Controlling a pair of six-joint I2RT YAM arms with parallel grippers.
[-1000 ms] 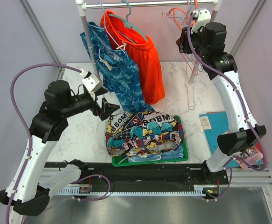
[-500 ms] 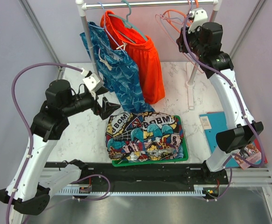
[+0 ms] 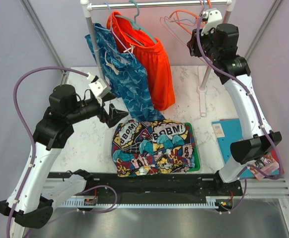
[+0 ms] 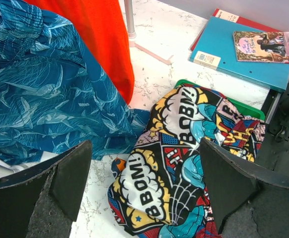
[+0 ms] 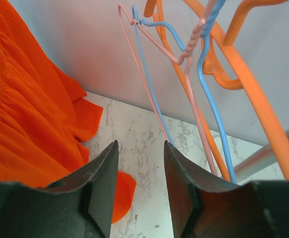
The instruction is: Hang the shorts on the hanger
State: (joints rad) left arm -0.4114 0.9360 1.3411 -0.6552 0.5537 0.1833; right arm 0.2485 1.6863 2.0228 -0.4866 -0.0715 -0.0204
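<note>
The comic-print shorts (image 3: 152, 146) lie crumpled in the lower centre of the overhead view. They are heaped over a green tray (image 3: 196, 159), and one end spills off it onto the marble. They look light and limp, so they will probably sag and fold wherever they are not held, and a pinch in the middle of the heap would likely lift several layers at once. The better hold is likely a firm edge, ideally the waistband, though I cannot pick it out in the folds. The left gripper (image 3: 109, 101) hangs just up and left of the heap with its jaws spread wide and nothing between them. In the left wrist view the nearest "BOOM" panel sits in the gap. The pale pink hanger (image 5: 149, 91) hangs at the upper right of the overhead view, bunched with a blue hanger (image 5: 154, 94) and orange hangers (image 5: 244, 74). It looks thin, light and smooth, and would probably swing or slip and tangle with its neighbours. The stiffer neck below the hook seems the surest place to take hold. The right gripper (image 5: 139, 148) is beneath it with its jaws part-way apart; the pink wire drops toward the gap but is not pinched.
</note>
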